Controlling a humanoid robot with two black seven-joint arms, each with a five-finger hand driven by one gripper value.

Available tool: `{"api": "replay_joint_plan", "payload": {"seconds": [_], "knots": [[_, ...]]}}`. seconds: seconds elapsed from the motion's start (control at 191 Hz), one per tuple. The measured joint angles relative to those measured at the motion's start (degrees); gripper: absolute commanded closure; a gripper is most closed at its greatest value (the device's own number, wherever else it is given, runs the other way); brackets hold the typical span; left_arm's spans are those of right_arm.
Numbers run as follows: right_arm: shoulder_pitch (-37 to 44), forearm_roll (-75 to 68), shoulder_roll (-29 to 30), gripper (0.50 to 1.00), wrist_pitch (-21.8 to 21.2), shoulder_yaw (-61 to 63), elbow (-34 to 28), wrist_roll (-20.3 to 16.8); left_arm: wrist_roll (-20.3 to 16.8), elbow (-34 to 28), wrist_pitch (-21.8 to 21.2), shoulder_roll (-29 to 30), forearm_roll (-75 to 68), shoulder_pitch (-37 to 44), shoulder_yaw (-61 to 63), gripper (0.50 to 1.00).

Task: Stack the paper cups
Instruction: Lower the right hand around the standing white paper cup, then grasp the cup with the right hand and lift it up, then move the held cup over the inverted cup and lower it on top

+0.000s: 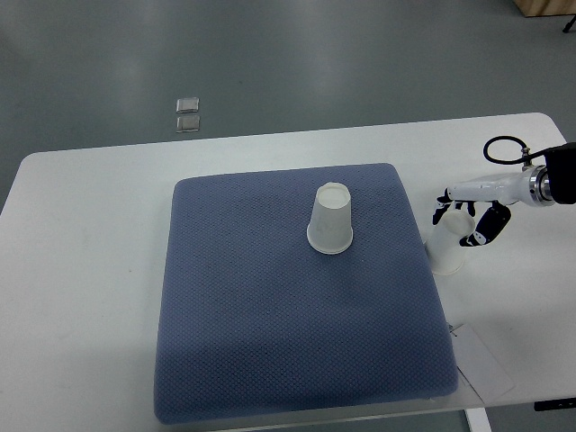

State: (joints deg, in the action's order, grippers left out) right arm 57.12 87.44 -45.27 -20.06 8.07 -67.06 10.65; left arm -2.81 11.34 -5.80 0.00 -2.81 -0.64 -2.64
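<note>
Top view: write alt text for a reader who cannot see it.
The robot's right hand, reaching in from the right edge, has its fingers closed around an upside-down white paper cup on the white table, just off the right edge of a blue-grey textured mat. A second upside-down white paper cup stands on the mat.

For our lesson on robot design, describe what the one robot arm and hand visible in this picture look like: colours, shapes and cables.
Only the right arm shows, entering from the right edge. Its right hand has a white body with black segments on the slim, jointed fingers. The wrist is a silver metal ring joined to a black forearm section. A thin black looped cable arcs above the wrist. No markings are legible.
</note>
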Motion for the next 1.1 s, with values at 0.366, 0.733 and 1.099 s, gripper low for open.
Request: {"api": "replay_joint_plan", "payload": {"seconds": [0.366,0.733,1.099], "knots": [[15.52,-1.22,-3.62,1.0,-1.03,1.43,-0.11,4.63,0.0,0.0,0.0,0.0,0.0,0.0,0.0,0.5],[26.75,-4.46,-2.96,1.0,-6.79,2.83,-6.13,7.26,0.0,0.0,0.0,0.0,0.0,-0.01,0.0,0.5],[26.37,-4.49,3.83,1.0,-8.02,2.91,-9.53,6.47,0.0,0.0,0.0,0.0,0.0,-0.02,0.0,0.5]]}}
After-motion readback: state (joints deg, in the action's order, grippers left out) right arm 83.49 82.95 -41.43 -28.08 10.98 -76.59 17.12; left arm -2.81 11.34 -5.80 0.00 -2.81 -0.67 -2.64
